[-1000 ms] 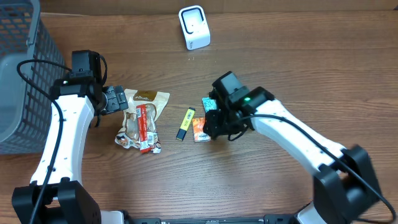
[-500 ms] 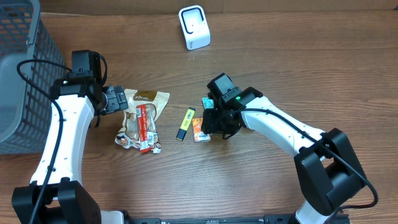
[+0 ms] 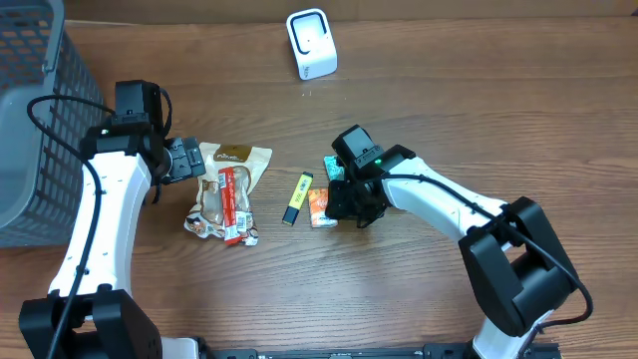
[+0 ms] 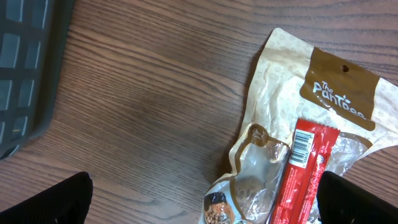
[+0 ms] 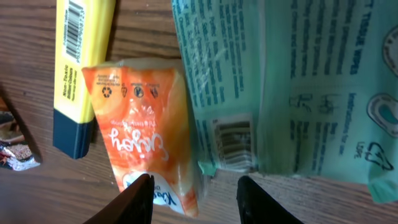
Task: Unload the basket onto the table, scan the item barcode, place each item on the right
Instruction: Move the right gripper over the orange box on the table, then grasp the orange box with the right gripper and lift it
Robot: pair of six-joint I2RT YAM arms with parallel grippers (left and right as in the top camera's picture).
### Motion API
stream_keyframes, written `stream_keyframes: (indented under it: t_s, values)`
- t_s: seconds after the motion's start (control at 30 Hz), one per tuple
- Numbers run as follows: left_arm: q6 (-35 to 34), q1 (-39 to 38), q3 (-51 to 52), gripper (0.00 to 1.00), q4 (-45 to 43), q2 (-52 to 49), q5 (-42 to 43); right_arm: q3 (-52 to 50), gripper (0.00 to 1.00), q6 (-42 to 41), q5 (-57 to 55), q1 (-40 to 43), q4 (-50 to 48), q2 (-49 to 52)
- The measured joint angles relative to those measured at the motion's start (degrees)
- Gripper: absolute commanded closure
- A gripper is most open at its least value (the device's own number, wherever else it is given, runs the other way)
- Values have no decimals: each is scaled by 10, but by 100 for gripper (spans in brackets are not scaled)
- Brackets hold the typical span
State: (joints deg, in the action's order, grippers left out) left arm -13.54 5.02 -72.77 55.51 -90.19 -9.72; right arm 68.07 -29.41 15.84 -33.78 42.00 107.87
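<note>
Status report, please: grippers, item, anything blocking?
Left gripper open above snack bag. Right gripper open over orange packet, teal pack against it. Nothing held. Scanner unobstructed.

Dark wood-grain table point(image 3: 518, 90), even indoor light

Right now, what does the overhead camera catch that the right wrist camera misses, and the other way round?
Only the overhead view shows the white scanner, the grey basket, most of the brown snack bag and both arms. Only the right wrist view shows fine print: the barcode on the teal wipes pack, and another on the yellow stick. Both show that pack, the stick, the orange packet between them, and the wooden table.
</note>
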Motion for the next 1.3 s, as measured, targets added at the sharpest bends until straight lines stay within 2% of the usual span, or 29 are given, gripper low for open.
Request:
stream_keyframes:
  t_s: [0.27,0.6,0.67,0.73,1.3]
  values:
    - [0,0,0,0,0,0,0,0,64,-10,14,0,-11,12]
    - [0,0,0,0,0,0,0,0,76,-30,34,-6,-13,23]
    - [0,0,0,0,0,0,0,0,75,-33,35,-13,-12,23]
    - [0,0,0,0,0,0,0,0,70,-34,37,-19,-5,23]
    - [0,0,0,0,0,0,0,19,69,-36,17,-23,1,23]
